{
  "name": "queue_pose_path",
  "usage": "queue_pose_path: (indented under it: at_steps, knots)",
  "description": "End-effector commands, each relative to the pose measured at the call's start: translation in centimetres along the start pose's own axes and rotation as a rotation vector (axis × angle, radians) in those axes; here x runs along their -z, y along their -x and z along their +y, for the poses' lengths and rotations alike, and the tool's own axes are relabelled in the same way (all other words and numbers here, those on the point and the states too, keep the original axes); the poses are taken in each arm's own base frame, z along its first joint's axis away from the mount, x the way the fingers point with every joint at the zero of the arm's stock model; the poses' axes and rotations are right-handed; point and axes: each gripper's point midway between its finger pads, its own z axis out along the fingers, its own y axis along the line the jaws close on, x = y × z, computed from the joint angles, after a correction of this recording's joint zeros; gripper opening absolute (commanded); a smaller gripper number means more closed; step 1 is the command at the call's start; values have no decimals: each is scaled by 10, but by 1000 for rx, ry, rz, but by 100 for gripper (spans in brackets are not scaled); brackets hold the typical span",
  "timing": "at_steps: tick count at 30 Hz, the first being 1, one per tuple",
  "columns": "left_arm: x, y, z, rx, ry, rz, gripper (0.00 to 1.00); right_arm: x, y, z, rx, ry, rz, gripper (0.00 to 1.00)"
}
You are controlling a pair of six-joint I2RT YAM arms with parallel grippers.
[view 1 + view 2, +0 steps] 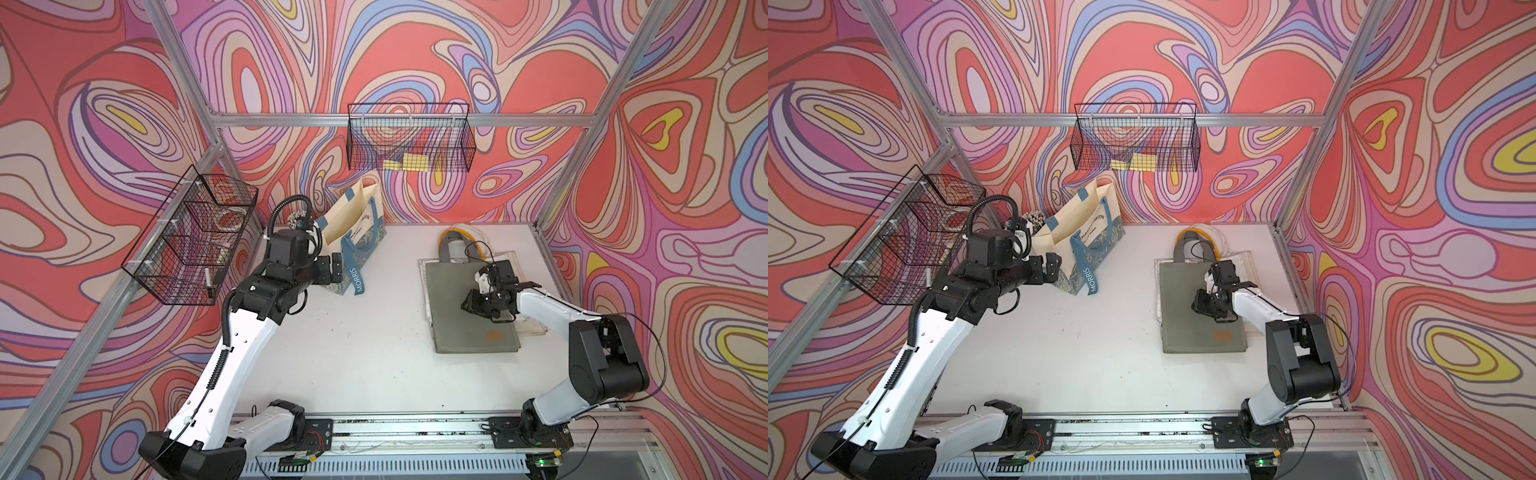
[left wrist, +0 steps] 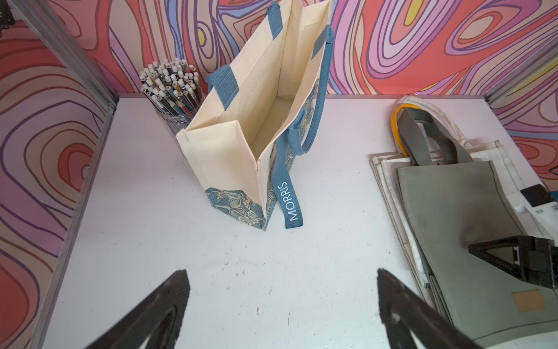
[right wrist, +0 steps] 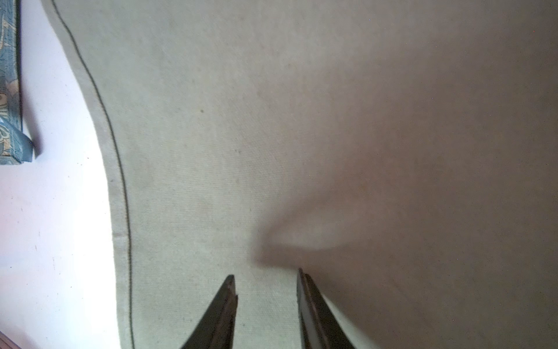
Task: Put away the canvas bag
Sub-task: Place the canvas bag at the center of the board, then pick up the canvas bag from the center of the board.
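Nearest the rail, both arms reach out over the white table (image 1: pixel 353 357). The left gripper (image 2: pixel 280 272) is spread wide and holds nothing. Only its two dark fingertips enter the left wrist view, the rest cut off by the frame. In a top view it hangs just beside the near end of the cream canvas tote (image 1: pixel 353 232).

The right gripper (image 3: pixel 265 273) points down at the grey-green canvas bag (image 3: pixel 271 121), its jaws parted with flat cloth showing between them. The gripper's shadow falls by one tip, and whether the tips press the fabric cannot be told. In both top views the right wrist covers the middle of that bag.

The grey-green bag lies flat on the table's right side, on top of a stack of pale bags (image 2: pixel 389 187). Of that stack only the edges, white handles and a yellow handle (image 2: pixel 395 121) show. The grey-green bag has dark stitched edges, grey handles pointing toward the back wall and a tan patch (image 1: pixel 494 336) near its front corner.

The cream tote stands upright and open at the left rear, with blue handles, a blue floral base and a hanging strap (image 2: pixel 290 202) reading MORRIS. A pencil cup (image 2: pixel 173 90) stands half hidden behind it.

Farther back, a wire basket (image 1: pixel 409 139) hangs on the rear wall and a second basket (image 1: pixel 191 237) on the left wall. Their contents are hard to make out.
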Motion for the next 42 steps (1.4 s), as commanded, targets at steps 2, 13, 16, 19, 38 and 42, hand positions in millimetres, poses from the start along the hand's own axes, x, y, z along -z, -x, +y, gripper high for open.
queue_pose_path:
  at_steps: [2,13,16,19,38,42]
  knots:
    - [-19,-26,11,37,-60,91,99,6,8,15,42,29,-17,40]
    - [-63,-32,29,-65,-142,9,99,16,20,25,72,29,-46,42]
    - [-70,-26,40,-66,-133,-43,99,18,25,28,78,29,-52,42]
    - [-76,-24,50,-78,-112,-72,99,18,29,30,81,30,-54,42]
    - [-140,5,53,-102,-245,-200,90,21,46,48,106,37,-66,43]
    - [-142,8,39,-73,-348,-229,73,25,48,55,125,43,-83,42]
